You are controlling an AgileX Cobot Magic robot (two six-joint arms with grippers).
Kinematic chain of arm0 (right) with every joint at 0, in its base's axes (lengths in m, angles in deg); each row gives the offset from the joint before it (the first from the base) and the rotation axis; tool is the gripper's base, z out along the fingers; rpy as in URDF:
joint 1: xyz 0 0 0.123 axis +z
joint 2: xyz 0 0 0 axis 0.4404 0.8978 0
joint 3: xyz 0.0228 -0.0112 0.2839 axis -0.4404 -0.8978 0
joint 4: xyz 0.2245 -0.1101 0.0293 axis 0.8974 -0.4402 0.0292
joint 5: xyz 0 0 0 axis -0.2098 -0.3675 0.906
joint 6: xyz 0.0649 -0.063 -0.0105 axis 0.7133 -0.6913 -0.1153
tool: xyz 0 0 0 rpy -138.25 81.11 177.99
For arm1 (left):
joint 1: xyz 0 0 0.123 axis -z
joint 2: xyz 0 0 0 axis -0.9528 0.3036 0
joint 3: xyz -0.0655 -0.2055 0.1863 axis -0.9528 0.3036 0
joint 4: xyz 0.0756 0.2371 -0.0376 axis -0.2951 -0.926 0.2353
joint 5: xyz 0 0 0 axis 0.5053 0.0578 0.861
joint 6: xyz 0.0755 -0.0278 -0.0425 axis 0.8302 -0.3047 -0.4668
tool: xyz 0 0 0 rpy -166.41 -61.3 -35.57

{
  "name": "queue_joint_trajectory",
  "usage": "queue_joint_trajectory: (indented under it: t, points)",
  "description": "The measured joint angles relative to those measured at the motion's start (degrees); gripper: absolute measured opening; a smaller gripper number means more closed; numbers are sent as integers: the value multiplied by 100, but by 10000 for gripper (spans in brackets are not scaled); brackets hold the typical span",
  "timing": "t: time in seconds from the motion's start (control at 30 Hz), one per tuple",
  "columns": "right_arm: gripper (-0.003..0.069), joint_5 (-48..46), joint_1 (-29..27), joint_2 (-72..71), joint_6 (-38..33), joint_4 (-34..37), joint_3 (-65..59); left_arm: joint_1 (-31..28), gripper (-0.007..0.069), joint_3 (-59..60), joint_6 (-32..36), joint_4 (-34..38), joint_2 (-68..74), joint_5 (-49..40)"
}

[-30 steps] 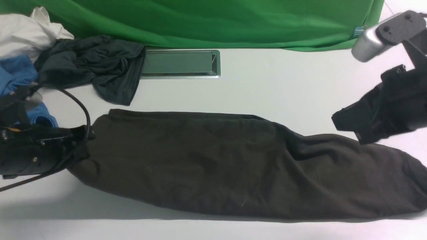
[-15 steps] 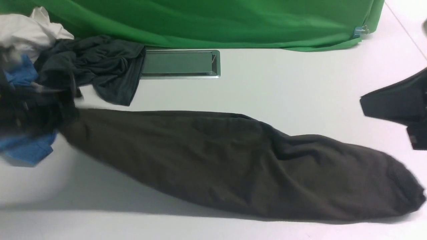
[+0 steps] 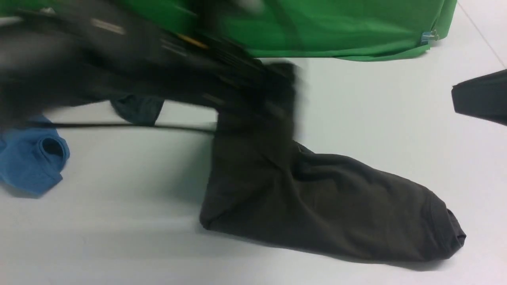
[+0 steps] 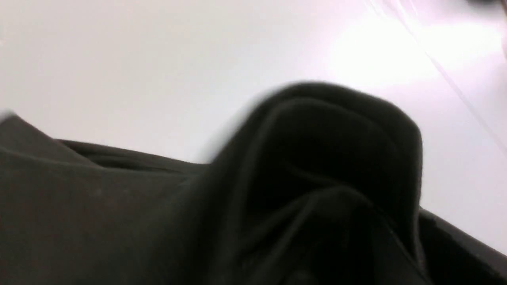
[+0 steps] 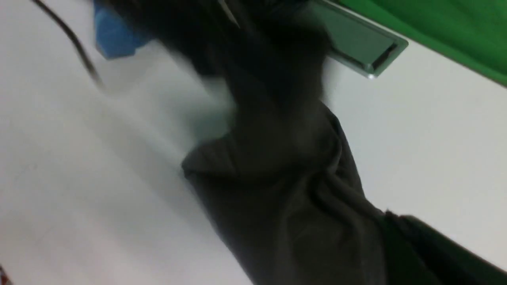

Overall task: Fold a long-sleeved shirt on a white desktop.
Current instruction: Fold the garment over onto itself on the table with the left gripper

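The long-sleeved shirt (image 3: 328, 206), dark brownish-black, lies folded lengthwise on the white desktop (image 3: 376, 111), its right end resting near the front right. Its left end is lifted off the desktop and hangs from my left gripper (image 3: 283, 93), which is blurred with motion and shut on the cloth. In the left wrist view the bunched shirt (image 4: 317, 166) fills the lower part of the picture. My right gripper (image 3: 479, 97) hovers shut at the far right edge, apart from the shirt and holding nothing. In the right wrist view one of its dark fingers (image 5: 443, 247) shows in front of the shirt (image 5: 285, 206).
A blue shirt (image 3: 29, 158) lies at the left edge, and a bluish-charcoal garment (image 3: 138, 109) peeks out below my left arm. A black cable (image 3: 119, 125) stretches across the left. The metal-framed hatch (image 5: 356, 45) sits behind the shirt, before the green backdrop (image 3: 336, 27).
My left gripper has swung up and far to the right, carrying the shirt's left end over towards the middle. The right gripper has drawn back to the right edge.
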Motion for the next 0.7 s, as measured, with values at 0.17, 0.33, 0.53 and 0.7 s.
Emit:
queue_joint_trajectory:
  t: [0.17, 0.33, 0.53, 0.7]
  points:
    - [26, -86, 157, -45, 68, 6, 4, 1147, 71, -1351, -18, 107, 1645, 177]
    - [26, -168, 276, -45, 68, -27, 4, 1706, 106, -2444, -361, -170, 2709, 225]
    - [27, -193, 406, -45, 68, -134, 4, 1768, 304, -2587, -521, -453, 2926, 177]
    - [34, -83, 413, -45, 102, -169, 4, 1762, 596, -2587, -525, -1014, 2685, -33]
